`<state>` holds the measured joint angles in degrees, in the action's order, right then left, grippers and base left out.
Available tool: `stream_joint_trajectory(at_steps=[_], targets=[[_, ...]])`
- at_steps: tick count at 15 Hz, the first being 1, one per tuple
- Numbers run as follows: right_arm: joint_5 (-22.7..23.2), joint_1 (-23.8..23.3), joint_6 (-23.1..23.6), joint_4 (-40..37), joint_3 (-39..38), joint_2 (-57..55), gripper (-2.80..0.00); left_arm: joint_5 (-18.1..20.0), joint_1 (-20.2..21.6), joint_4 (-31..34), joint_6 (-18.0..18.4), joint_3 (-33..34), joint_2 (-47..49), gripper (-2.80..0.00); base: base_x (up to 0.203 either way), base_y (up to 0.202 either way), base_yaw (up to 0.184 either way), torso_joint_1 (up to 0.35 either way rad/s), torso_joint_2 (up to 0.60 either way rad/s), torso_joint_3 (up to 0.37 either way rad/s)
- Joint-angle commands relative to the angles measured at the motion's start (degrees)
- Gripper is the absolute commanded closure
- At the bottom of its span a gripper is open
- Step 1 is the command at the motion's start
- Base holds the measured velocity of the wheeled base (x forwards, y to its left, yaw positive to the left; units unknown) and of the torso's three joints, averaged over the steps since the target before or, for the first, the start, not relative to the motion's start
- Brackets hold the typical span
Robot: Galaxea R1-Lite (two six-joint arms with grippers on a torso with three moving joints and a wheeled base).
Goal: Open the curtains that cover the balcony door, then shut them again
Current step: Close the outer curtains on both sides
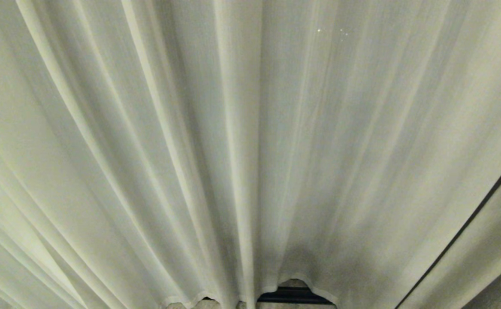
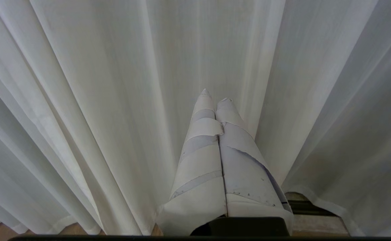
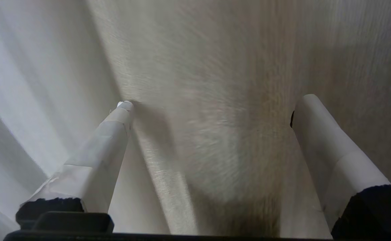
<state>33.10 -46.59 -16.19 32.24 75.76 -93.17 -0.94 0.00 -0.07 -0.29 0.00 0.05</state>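
Right end effector [image 3: 212, 102]: taped fingers spread to full width, nothing between them yet. One fingertip [image 3: 124, 106] appears to touch the edge of the thick woven curtain panel [image 3: 222, 67], though the blur there makes contact uncertain. The other finger stands well apart, in front of the same cloth.

Left end effector [image 2: 215, 95]: fingers pressed together, empty, pointing at the sheer curtain layer [image 2: 115, 83] just beyond its tips. Judged parked.

Further out, in the head view, the sheer layer [image 1: 250, 150] hangs drawn across the whole opening. Only a dark strip of the balcony door frame [image 1: 293, 295] shows under its hem. A dark slit [image 1: 469, 223] separates the sheer from the woven panel off to the right.

Handling judgement:
- Cloth is soft and limp. It will bunch and fold rather than push as a sheet.
- The sheer looks light and likely slips.
- The woven panel looks heavier, with a coarse, grippier surface.
- Best hold: pinch the woven panel's vertical leading edge, gathering a fold between the spread fingers, then drag sideways.
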Motion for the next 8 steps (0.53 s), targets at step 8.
stream_joint_trajectory(at_steps=[8], targets=[[0.2,0.2,-0.9,2.6,-0.6,-1.8,0.0,0.0,0.0,0.0,-0.1,0.0,0.0,0.0,0.0,0.0,0.0,0.0,0.0,0.0]])
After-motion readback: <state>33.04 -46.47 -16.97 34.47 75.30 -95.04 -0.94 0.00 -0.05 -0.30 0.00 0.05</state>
